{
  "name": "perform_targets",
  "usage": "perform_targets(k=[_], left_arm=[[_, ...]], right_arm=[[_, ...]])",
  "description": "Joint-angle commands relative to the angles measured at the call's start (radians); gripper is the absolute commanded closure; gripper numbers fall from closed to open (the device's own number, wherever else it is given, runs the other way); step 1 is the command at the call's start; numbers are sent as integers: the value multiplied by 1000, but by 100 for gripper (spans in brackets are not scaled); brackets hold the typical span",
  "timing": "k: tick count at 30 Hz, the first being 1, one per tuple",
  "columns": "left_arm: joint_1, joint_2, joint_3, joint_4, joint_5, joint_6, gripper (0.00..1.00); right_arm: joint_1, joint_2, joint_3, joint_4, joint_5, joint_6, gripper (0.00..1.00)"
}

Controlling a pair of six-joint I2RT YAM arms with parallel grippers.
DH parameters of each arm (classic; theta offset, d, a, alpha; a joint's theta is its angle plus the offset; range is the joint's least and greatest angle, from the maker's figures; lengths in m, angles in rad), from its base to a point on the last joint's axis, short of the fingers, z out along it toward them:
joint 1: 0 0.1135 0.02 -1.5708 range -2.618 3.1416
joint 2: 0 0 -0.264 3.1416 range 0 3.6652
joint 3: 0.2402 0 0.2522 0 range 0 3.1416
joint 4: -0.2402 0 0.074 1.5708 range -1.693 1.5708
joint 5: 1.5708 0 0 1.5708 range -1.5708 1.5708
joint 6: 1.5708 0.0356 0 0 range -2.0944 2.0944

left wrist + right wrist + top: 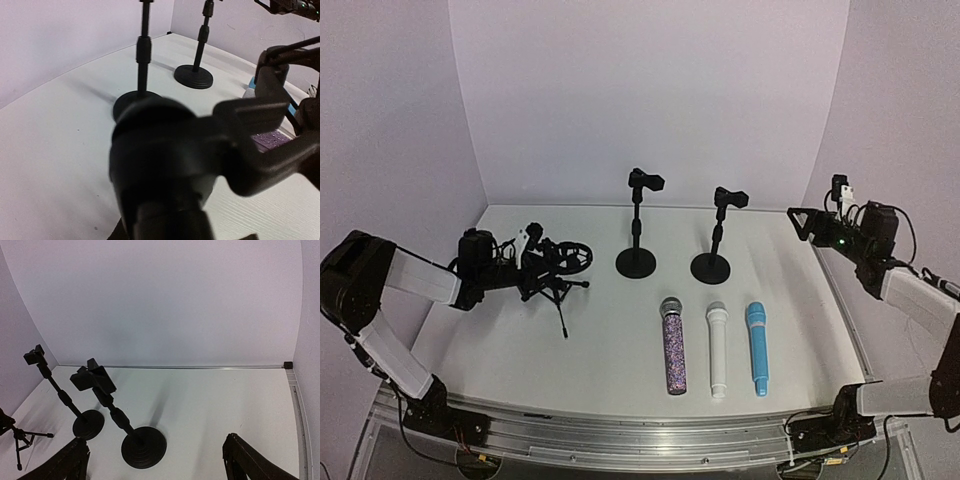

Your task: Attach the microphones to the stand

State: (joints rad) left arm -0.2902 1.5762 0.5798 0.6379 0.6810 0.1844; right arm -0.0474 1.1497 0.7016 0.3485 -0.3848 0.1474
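Three microphones lie side by side on the white table (620,350): purple-glitter (672,346), white (717,350), light blue (757,348). Two black round-base stands with clips stand behind them, the left one (636,225) and the right one (714,238). A small black tripod stand with a ring mount (558,272) is at the left. My left gripper (528,268) is closed around it; in the left wrist view its black body (165,150) fills the frame and hides the fingers. My right gripper (802,222) is open and empty in the air at the right, and both of its fingers (245,462) show in the right wrist view.
The right wrist view shows both round-base stands, the nearer (143,446) and the farther (88,424), and the tripod's legs (20,437). The table's raised metal edge (840,300) runs along the right. White walls close in the back and sides.
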Motion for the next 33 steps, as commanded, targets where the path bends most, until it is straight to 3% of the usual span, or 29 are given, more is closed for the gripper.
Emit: perform_targets(k=[1, 10, 16, 23, 25, 30, 33], left_arm=[[-121, -131, -112, 214, -255, -88, 100], [-242, -101, -167, 319, -480, -59, 100], [-256, -118, -171, 218, -489, -154, 100], [-256, -113, -168, 181, -435, -224, 91], [-257, -109, -174, 184, -409, -226, 85], [-254, -136, -193, 169, -390, -154, 52], [-250, -168, -193, 140, -354, -146, 41]], right_arm=[[52, -50, 38, -2, -19, -9, 9], [257, -56, 46, -3, 33, -23, 10], [344, -16, 75, -2, 46, -34, 10], [393, 28, 113, 4, 58, -62, 10], [401, 36, 120, 8, 61, -67, 10], [410, 50, 130, 12, 58, -68, 10], [413, 58, 132, 15, 56, -65, 9]])
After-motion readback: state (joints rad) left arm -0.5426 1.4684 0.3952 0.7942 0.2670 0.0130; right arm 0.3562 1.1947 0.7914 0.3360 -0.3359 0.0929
